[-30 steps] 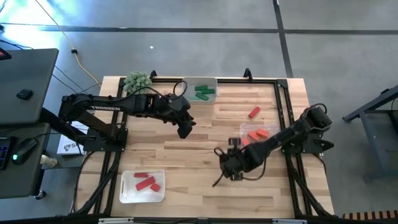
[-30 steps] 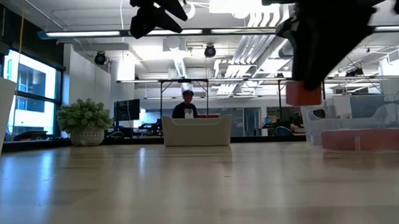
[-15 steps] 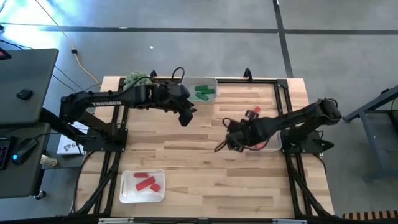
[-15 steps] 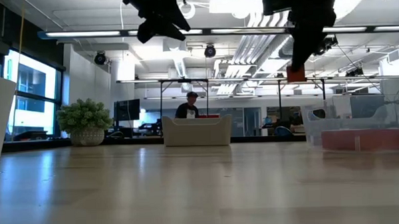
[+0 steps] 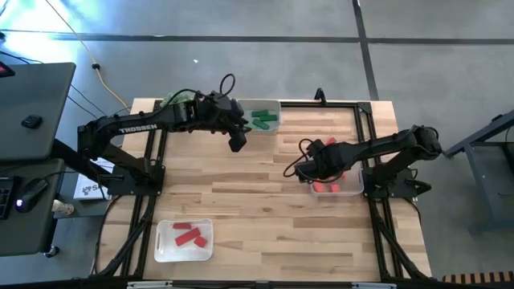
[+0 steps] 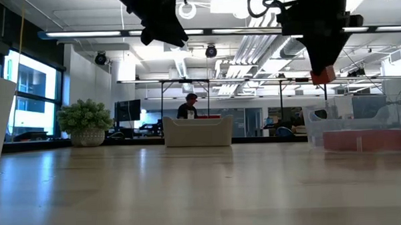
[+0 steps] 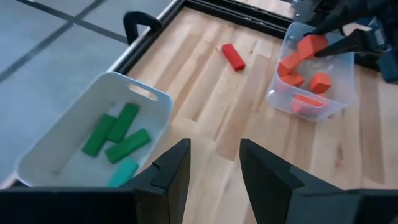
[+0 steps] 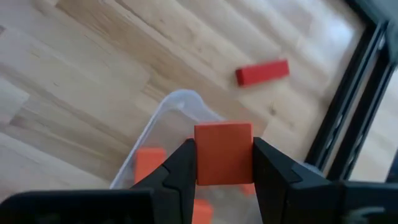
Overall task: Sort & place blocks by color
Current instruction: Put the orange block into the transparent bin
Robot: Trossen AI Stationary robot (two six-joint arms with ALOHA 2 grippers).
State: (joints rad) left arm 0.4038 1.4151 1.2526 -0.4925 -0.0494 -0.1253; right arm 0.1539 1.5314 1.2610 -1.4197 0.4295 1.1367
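Since the earlier frames, the right gripper (image 5: pixel 315 164) has travelled from the middle front of the table to the clear tray (image 5: pixel 353 186), and it is now above the edge of this tray that faces the table's middle. From above, the left gripper (image 5: pixel 235 142) has also moved; it is now just beside the white tray (image 5: pixel 273 105), where green blocks (image 5: pixel 263 120) lie. One red block (image 5: pixel 329 145) lies on the wood just behind the clear tray. A second white tray (image 5: pixel 165 241) with red blocks (image 5: pixel 189 235) stands well apart from the clear tray, at the front left.

At table height, the right gripper hangs high, above the left end of the clear tray (image 6: pixel 361 123), with an orange-coral block (image 6: pixel 322 75) at its tip. Earlier this block was lower and further left.

Through the left wrist camera, the left fingers (image 7: pixel 171 171) stand apart with nothing between them. The green blocks (image 7: pixel 118 137) lie inside the white tray (image 7: pixel 155 115), and the clear tray (image 7: pixel 311 106) is well apart.

Through the right wrist camera, the right fingers (image 8: pixel 177 171) are clamped on the orange-coral block (image 8: pixel 223 154), directly above the clear tray (image 8: pixel 168 115). The red block (image 8: pixel 262 72) lies near that tray.
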